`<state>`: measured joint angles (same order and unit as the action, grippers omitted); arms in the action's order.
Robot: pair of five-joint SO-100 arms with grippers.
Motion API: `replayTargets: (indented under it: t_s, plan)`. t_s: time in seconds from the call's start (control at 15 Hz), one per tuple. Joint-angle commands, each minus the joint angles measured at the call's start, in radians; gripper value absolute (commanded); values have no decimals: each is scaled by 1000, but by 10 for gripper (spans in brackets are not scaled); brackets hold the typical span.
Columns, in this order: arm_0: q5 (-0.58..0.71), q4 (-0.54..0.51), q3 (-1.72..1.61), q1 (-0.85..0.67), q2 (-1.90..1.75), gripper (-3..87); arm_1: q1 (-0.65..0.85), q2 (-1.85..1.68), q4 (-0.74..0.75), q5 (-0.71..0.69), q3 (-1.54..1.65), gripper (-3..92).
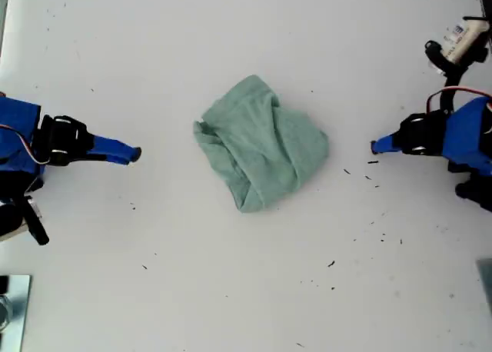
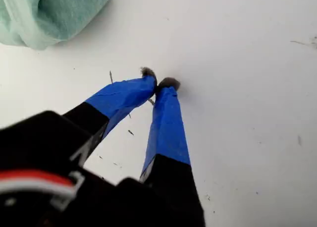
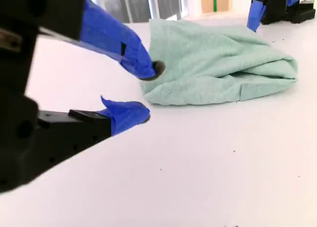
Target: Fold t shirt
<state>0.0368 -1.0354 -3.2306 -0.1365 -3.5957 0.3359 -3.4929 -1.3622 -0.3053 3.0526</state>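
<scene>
The t shirt is a sage-green bundle, crumpled and partly folded over itself, in the middle of the white table. My first gripper rests low over the table at the exterior view's right, a short way from the shirt. Its blue-taped fingers are shut with nothing between them, and the shirt's edge shows beyond them. My second gripper is at the exterior view's left, open and empty. It points at the shirt, clear of it. The first gripper shows behind the shirt.
Small dark specks dot the table near the first arm. A white part with cables sits in the exterior view's upper right corner. A metallic object lies at its lower left edge.
</scene>
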Motion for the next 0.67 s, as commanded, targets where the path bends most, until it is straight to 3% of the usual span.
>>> replayTargets:
  t_s: [0.0, 0.07, 0.2, 0.6]
  plan:
    - [28, -3, -5, -51, -8, 113, -11, -12, 20, -244, 52, 36]
    - [28, -3, -5, -58, -8, 113, -9, -12, 20, -227, 52, 36]
    - [28, -3, -5, -60, -8, 113, -3, -12, 14, -514, 49, 32]
    - [28, -3, -5, -60, -8, 113, -6, -12, 14, -503, 49, 29]
